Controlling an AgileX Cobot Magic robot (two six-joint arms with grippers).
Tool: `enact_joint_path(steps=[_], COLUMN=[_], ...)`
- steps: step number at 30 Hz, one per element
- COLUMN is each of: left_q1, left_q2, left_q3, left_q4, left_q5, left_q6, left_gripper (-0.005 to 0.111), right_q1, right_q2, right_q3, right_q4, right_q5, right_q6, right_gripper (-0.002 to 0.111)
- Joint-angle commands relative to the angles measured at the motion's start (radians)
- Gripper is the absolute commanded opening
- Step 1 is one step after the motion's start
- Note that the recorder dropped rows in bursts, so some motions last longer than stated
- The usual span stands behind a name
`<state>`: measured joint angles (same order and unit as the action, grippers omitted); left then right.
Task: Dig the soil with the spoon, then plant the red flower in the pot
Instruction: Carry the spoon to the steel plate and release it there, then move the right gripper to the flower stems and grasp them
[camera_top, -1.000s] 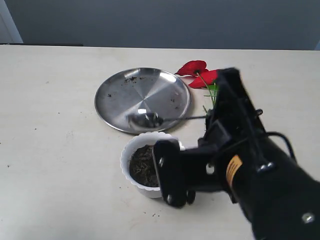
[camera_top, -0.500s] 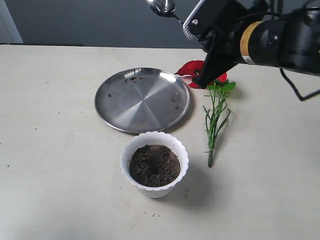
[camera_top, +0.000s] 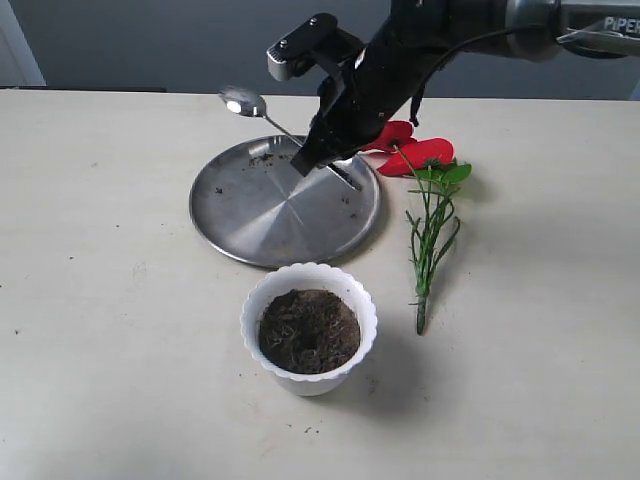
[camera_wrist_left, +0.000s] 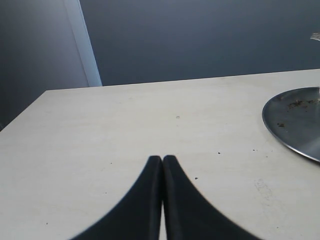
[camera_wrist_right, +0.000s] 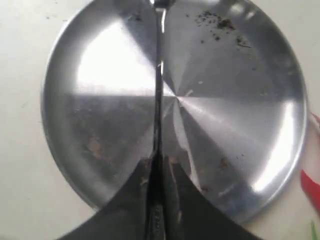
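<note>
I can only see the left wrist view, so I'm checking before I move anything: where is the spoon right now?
Observer: The right gripper is shut on the spoon, above the steel plate.
Operator: Is the flower planted?
Observer: No, the red flower lies flat on the table beside the plate.
Operator: Is the pot ready?
Observer: The white pot holds soil with a small hollow in the middle.

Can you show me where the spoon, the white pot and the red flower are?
spoon (camera_top: 243, 101), exterior view, on its shiny bowl.
pot (camera_top: 262, 292), exterior view, on its wavy white rim.
red flower (camera_top: 422, 153), exterior view, on a red bloom.
</note>
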<state>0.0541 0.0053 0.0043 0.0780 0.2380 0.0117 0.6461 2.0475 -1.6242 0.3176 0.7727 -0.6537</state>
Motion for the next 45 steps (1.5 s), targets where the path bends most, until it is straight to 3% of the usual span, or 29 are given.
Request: enact_joint_path(steps=[1, 15, 17, 21, 23, 28, 32, 36, 38, 40, 43, 45], left_q1=[-0.007, -0.007, -0.007, -0.007, -0.007, -0.007, -0.007, -0.007, -0.007, -0.007, -0.007, -0.007], left_q2=[-0.005, -0.005, -0.005, -0.005, -0.005, -0.005, -0.005, -0.005, -0.005, -0.005, -0.005, -0.005], left_q3=[-0.004, -0.004, -0.004, -0.004, -0.004, -0.004, -0.004, -0.004, -0.004, -0.004, -0.004, -0.004], left_q4=[-0.008, -0.008, -0.008, -0.008, -0.008, -0.008, -0.008, -0.008, -0.008, -0.008, -0.008, -0.008], left_q5=[-0.006, -0.006, -0.006, -0.006, -0.006, -0.006, -0.006, -0.006, -0.006, -0.006, -0.006, -0.006], left_q6=[-0.002, -0.002, -0.002, -0.002, -0.002, -0.002, -0.002, -0.002, -0.002, -0.002, -0.002, -0.002], left_gripper=[0.000, 0.000, 0.000, 0.000, 0.000, 0.000, 0.000, 0.000, 0.000, 0.000, 0.000, 0.000], right_q1=[-0.005, -0.005, -0.005, -0.005, -0.005, -0.005, -0.007, -0.007, -0.007, -0.007, -0.007, -0.007], right_q2=[0.060, 0.196, 0.196, 0.196, 0.196, 0.164, 0.052, -0.105, -0.221, -0.305, -0.391, -0.396], right_q3=[-0.067, -0.070, -0.070, -0.070, -0.070, -0.070, -0.070, -0.006, 0.119, 0.240, 0.416, 0.513], right_q4=[0.024, 0.033, 0.033, 0.033, 0.033, 0.033, -0.035, -0.125, -0.273, -0.307, -0.247, -0.189], right_q5=[0.055, -0.044, -0.050, -0.058, -0.063, 0.006, 0.184, 0.214, 0.201, 0.146, 0.004, -0.143], right_q6=[-0.023, 0.000, 0.000, 0.018, 0.051, 0.095, 0.238, 0.386, 0.556, 0.627, 0.692, 0.695], right_gripper=[-0.001, 0.001, 0.012, 0.047, 0.052, 0.049, 0.047, 0.030, 0.029, 0.029, 0.029, 0.037])
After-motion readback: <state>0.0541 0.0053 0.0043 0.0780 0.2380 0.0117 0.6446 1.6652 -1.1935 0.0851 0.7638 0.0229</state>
